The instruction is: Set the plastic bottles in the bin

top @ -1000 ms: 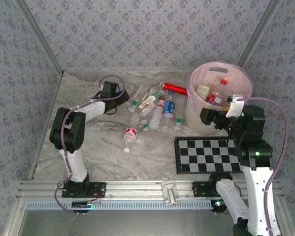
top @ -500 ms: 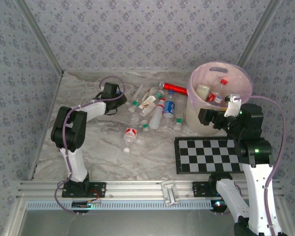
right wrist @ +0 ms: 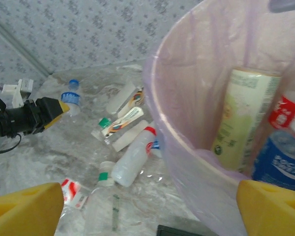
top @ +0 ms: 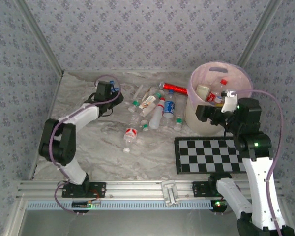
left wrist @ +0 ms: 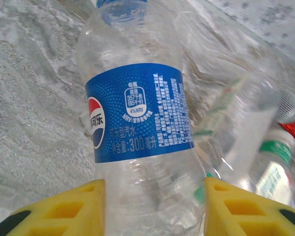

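Left arm has stretched toward the back-left of the counter [top: 103,147]. Right arm has edged closer to the bin [top: 192,110], which sits back-right with a few bottles already inside. Right pincer [top: 206,112] hangs by the rim, fingers apart, empty. Loose bottles [top: 155,110] lie mid-counter. Left pincer [top: 111,91] has closed and now clamps the blue-label bottle [left wrist: 137,118] at the pile's left edge. Looks like the grasp is done and the carry is next.
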Available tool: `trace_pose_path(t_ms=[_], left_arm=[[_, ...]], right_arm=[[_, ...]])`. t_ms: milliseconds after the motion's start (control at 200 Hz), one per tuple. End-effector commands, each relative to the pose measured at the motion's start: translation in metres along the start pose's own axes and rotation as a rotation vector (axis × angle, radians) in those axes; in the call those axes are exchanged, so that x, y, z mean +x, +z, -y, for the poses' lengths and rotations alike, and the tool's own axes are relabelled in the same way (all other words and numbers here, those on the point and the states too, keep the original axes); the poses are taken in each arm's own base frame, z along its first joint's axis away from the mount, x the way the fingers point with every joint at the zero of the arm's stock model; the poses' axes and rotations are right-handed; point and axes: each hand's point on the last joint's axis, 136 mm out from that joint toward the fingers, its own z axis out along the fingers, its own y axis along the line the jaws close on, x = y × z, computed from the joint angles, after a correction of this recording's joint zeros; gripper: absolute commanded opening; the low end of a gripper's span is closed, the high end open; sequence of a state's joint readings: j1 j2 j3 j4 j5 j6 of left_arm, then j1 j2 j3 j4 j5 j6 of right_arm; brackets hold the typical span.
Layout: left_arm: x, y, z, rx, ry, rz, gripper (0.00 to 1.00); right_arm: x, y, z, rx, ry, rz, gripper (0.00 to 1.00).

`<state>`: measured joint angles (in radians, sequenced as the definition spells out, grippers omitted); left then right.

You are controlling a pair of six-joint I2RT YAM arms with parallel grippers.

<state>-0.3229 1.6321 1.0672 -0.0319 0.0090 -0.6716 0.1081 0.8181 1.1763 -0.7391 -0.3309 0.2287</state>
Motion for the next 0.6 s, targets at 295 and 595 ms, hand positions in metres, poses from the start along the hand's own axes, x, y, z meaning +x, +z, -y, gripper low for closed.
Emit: trace_pose_path(t_ms=[295, 595], left_arm=[[0.034, -0.140, 0.128, 0.575, 0.422, 0.179, 0.42], [0.055, -0.179, 0.159, 0.724, 0.444, 0.298, 0.42]], right_arm=[[-0.024, 0.094, -0.135, -0.327, -0.038, -0.116, 0.92], [-0.027, 0.146, -0.155, -0.478, 0.157, -0.210, 1.00]])
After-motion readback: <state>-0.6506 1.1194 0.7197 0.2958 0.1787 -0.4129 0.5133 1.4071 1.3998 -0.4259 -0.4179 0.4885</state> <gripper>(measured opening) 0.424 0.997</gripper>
